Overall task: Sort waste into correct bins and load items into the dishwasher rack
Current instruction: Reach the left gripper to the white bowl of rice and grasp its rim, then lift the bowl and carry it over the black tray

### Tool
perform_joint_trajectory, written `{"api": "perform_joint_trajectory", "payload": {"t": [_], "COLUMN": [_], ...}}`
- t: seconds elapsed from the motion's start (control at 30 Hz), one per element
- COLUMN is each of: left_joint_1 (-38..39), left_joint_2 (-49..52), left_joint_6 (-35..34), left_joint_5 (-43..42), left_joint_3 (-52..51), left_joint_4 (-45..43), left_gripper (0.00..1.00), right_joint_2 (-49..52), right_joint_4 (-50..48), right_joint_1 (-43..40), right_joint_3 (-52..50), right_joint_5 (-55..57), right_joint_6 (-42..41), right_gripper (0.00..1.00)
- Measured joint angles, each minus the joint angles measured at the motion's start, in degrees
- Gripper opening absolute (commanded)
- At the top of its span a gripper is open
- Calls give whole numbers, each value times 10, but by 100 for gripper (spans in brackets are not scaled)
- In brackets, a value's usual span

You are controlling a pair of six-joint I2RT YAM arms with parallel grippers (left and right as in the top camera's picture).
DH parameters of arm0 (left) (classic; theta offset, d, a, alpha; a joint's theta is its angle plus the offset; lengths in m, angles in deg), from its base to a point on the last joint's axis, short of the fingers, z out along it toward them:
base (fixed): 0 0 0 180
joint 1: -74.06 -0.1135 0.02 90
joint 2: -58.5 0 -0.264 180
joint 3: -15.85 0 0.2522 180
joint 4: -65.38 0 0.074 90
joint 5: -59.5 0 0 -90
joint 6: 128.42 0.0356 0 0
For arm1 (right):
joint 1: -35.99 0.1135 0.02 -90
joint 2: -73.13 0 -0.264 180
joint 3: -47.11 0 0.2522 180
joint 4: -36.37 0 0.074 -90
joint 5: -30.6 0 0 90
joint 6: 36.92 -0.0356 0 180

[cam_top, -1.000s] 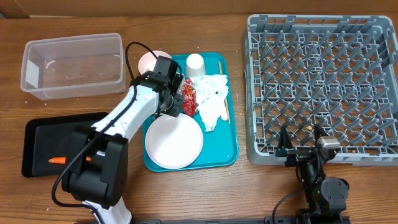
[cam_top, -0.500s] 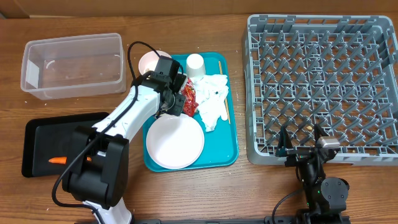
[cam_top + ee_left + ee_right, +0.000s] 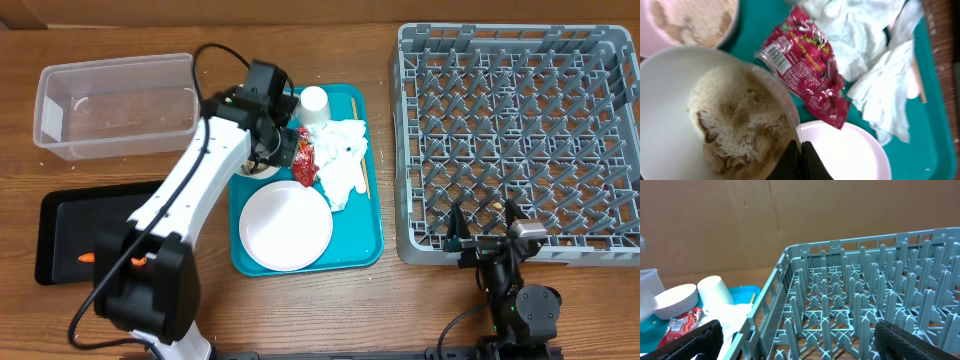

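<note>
My left gripper (image 3: pixel 801 146) is shut on the rim of a small white bowl (image 3: pixel 670 100) holding pale rice scraps (image 3: pixel 735 120). From overhead the left gripper (image 3: pixel 272 150) is over the teal tray's left side, with that bowl (image 3: pixel 250 168) peeking out below it. A second bowl (image 3: pixel 650 40) with scraps lies beyond. The red wrapper (image 3: pixel 304 160), white napkins (image 3: pixel 345 160), cup (image 3: pixel 314 103), wooden stick (image 3: pixel 358 140) and large plate (image 3: pixel 285 227) rest on the tray. My right gripper (image 3: pixel 485 228) stands open at the grey rack's (image 3: pixel 520 140) front edge.
A clear tub (image 3: pixel 115 105) stands at the back left. The black tray (image 3: pixel 65 215) at the front left holds an orange carrot (image 3: pixel 88 258). The teal tray (image 3: pixel 365 245) lies between the bins and the rack.
My left gripper has shut on the rice bowl's rim. The left arm has swung toward the back of the table and now covers the second bowl from overhead. The right arm has not moved.
</note>
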Motion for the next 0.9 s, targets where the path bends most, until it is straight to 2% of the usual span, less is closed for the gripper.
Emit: {"api": "perform_joint_trajectory", "payload": {"t": [0.17,0.4,0.67,0.9], "left_joint_1": [0,-38,-199,-353], "left_joint_2": [-52,-141,-189,-191], "left_joint_6": [-42,-120,-135,-76], "left_joint_5": [-4,-7,-36,-188], "left_joint_3": [64,73,73,49], "left_joint_4": [97,187,224,220], "left_gripper": [4,4,4,4], "right_joint_2": [0,0,0,0], "right_joint_4": [0,0,-1,0], "right_joint_1": [0,0,0,0], "right_joint_3": [0,0,0,0], "right_joint_5": [0,0,0,0], "right_joint_6": [0,0,0,0], "right_gripper": [100,100,100,100]}}
